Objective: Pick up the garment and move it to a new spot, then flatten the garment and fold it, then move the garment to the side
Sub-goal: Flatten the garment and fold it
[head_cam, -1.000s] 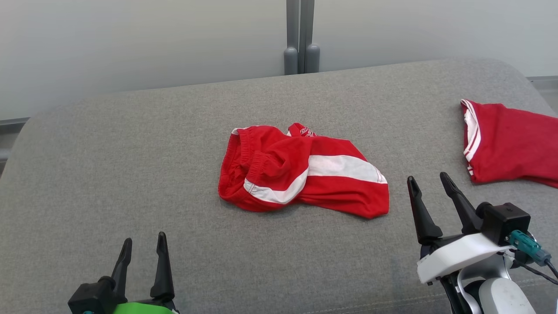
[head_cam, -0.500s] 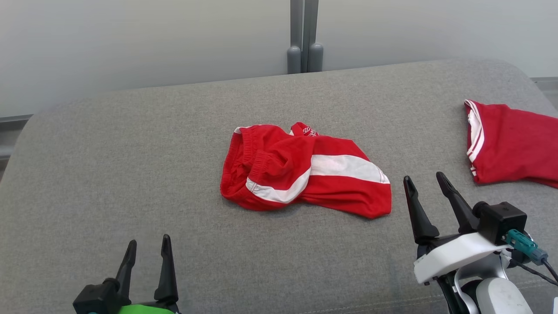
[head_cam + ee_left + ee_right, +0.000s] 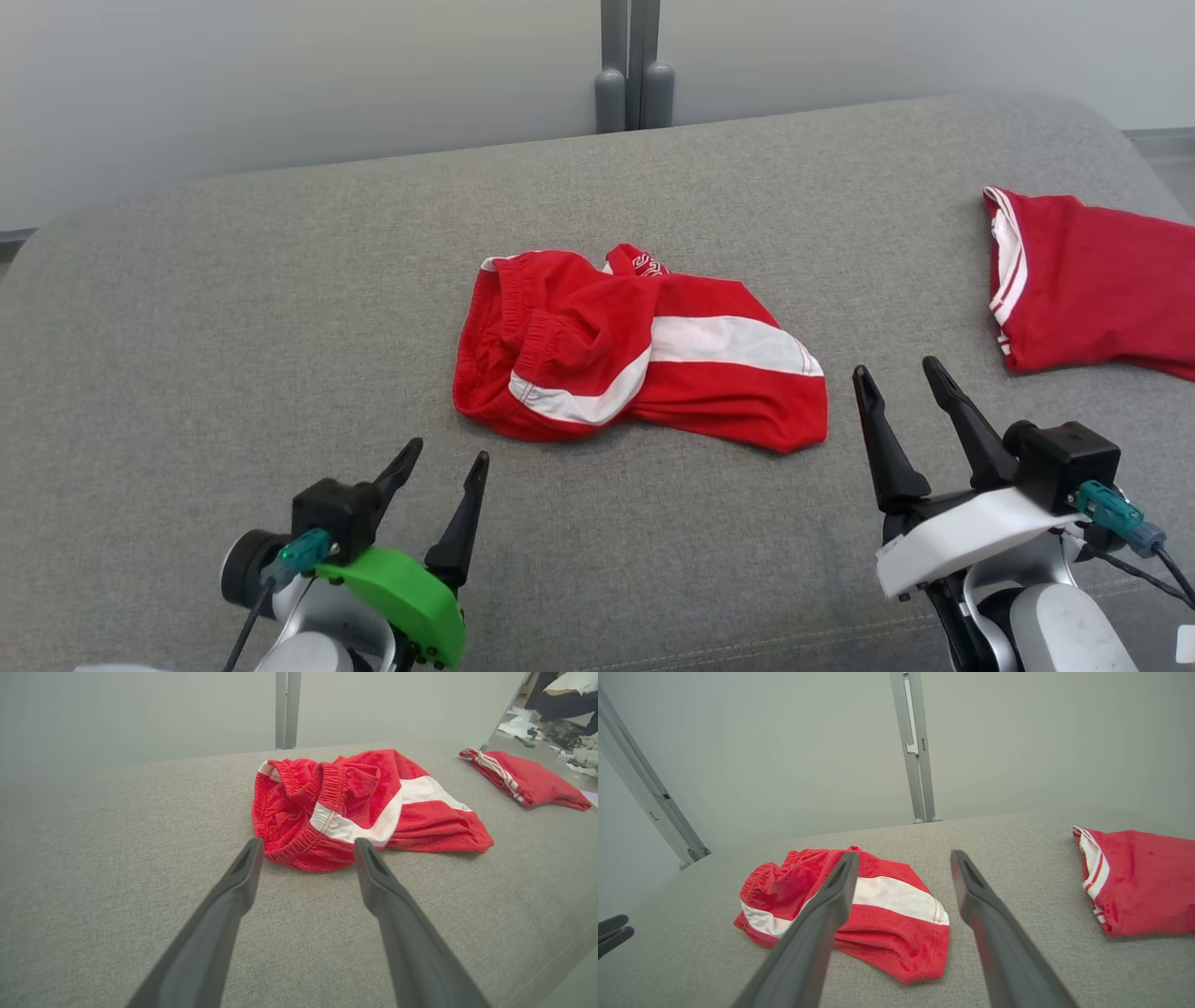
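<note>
Left gripper [image 3: 446,455] now sits further forward and to the right than a second ago, nearer the garment [image 3: 644,355]. The head camera also shifts a little; the right gripper [image 3: 894,370] barely changes.

- Left gripper: fingers spread wide, nothing between them, tips aimed at the garment's near-left edge. Close to it, not touching.
- Garment: red shorts with a white stripe, crumpled in a loose heap at the middle of the grey cushion [image 3: 233,308]. Not yet lifted.
- Handling, my judgement: light, soft, limp knit that sags and drags when raised. The thick elastic waistband [image 3: 292,847] bunched at the near-left looks the firmest hold; a pinch on a single thin layer may slip or lift only part of the heap.
- Right gripper: fingers wide, empty, just right of the garment's near-right corner.
- Far right: a second red garment [image 3: 1092,299], folded, lies well apart.
</note>
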